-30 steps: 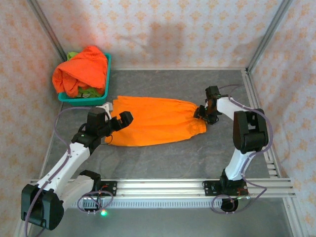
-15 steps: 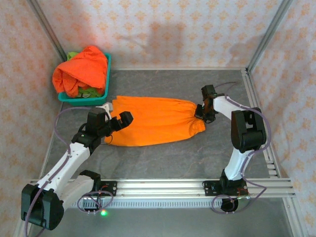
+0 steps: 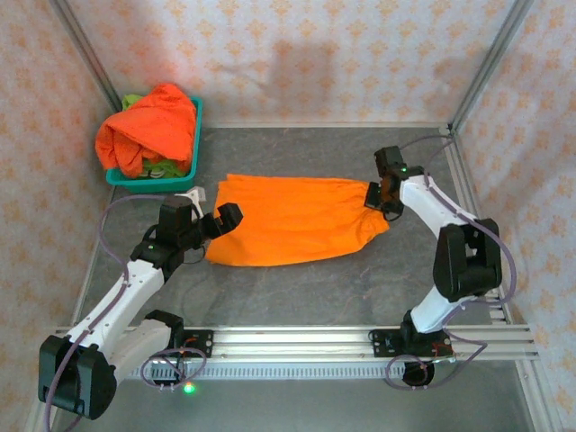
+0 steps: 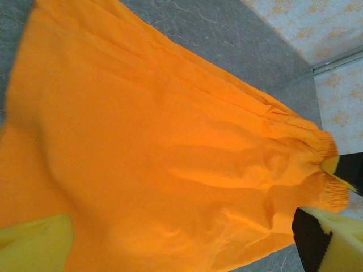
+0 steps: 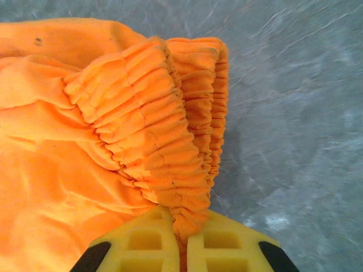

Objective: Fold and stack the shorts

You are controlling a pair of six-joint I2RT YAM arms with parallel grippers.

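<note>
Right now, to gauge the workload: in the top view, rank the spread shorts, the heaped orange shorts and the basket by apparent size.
Largest: spread shorts.
Then heaped orange shorts and basket, alike; the heap hides much of it.

Around my grey marbled table [image 3: 297,297] stand pale pink floral-patterned wall panels [image 3: 297,54], behind and on both sides; silver aluminium posts [image 3: 85,47] rise at its far corners, a rail [image 3: 297,337] along its near edge.

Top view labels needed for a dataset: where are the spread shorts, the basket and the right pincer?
Spread shorts [image 3: 288,220]: top view, middle of the fabric.
Basket [image 3: 194,148]: top view, right wall.
Right pincer [image 3: 374,195]: top view, between the closed fingertips.
</note>
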